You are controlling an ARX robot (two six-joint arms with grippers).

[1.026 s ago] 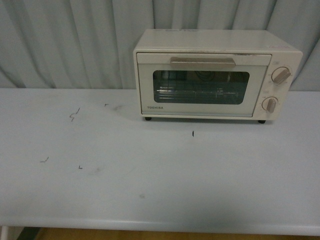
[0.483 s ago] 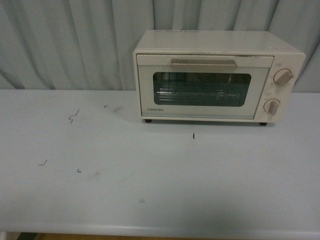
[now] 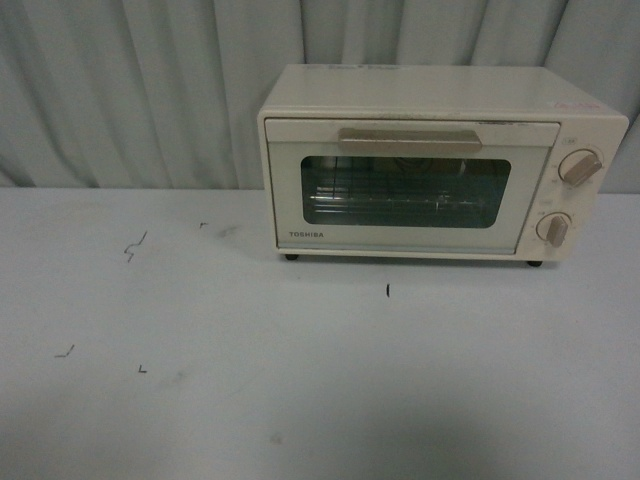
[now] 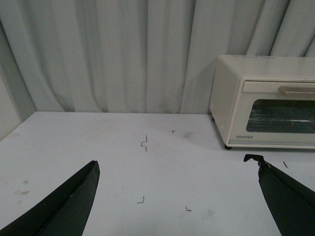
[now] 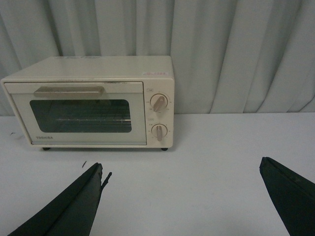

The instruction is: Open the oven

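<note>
The cream-white Toshiba oven [image 3: 440,160] stands at the back of the table, right of centre, with its glass door shut. Its beige bar handle [image 3: 408,138] runs along the door's top, and two beige knobs [image 3: 582,167] sit on its right side. A wire rack shows behind the glass. The oven also shows in the left wrist view [image 4: 266,101] and the right wrist view [image 5: 88,101]. My left gripper [image 4: 177,169] is open and empty above the table, well short of the oven. My right gripper [image 5: 181,167] is open and empty, also short of it. Neither arm shows in the front view.
The pale table [image 3: 300,380] carries small dark marks [image 3: 132,248] on its left and one short mark [image 3: 388,290] in front of the oven. A pleated grey curtain [image 3: 130,90] hangs close behind the oven.
The front view has shifted: the oven looks larger and lower in the frame, and the table's near edge has dropped out of sight. The oven door stays shut.
</note>
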